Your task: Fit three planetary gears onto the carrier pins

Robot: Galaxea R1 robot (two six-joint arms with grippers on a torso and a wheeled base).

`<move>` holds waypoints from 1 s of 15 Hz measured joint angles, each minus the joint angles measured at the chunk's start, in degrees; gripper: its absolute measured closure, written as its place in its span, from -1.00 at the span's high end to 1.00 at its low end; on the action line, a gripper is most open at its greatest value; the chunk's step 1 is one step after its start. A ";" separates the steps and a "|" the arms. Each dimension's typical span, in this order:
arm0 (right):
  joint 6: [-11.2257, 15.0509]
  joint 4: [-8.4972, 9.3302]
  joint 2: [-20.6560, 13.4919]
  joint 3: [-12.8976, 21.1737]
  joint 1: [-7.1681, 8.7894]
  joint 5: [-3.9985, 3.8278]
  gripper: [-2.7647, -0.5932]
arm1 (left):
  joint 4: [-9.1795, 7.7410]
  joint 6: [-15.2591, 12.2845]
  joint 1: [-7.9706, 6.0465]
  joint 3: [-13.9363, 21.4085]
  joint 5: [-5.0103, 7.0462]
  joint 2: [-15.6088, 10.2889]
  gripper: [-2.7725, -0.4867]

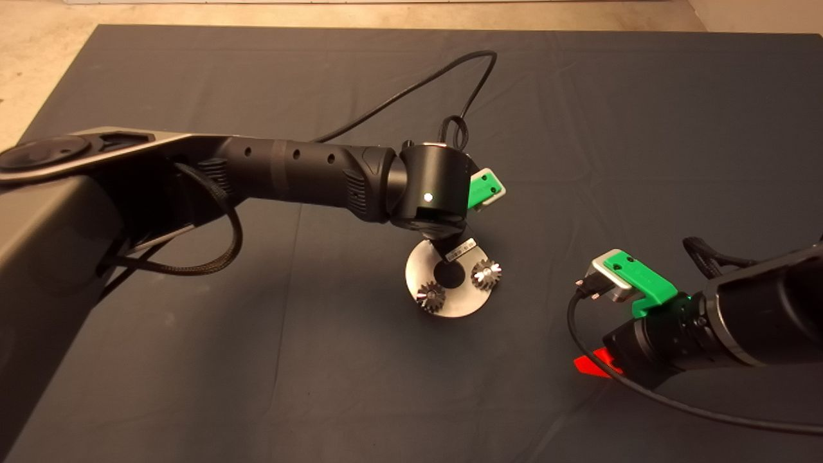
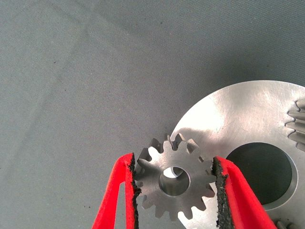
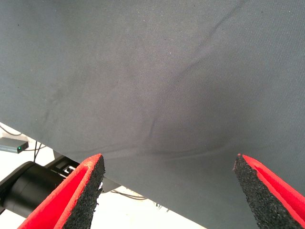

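A flat round silver disc (image 1: 460,307) with a large centre hole lies mid-mat. Two planetary gears (image 1: 431,297) (image 1: 487,274) sit on it, covering their carrier pins. My left arm reaches over the disc's far side, and its wrist hides the fingers in the head view. In the left wrist view my left gripper (image 2: 174,159) is shut on a third gear (image 2: 174,183), held flat over the rim of the disc (image 2: 228,119). No bare pin shows. My right gripper (image 3: 169,164) waits open and empty above the mat at the lower right, one red finger (image 1: 595,365) showing.
Black cables (image 1: 450,77) loop from the left wrist and trail from the right wrist (image 1: 643,386) across the dark mat (image 1: 257,360). The mat's edge and the floor beyond it show in the right wrist view (image 3: 28,143).
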 joint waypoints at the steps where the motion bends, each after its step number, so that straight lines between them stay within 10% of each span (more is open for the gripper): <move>1: 0.00 0.00 0.00 0.00 0.00 0.00 0.31 | 0.00 0.00 0.00 0.02 -0.01 0.00 -0.81; 15: 0.00 0.02 0.00 0.00 0.01 0.02 0.31 | -1.39 -0.04 0.04 1.82 -0.34 -1.40 -0.81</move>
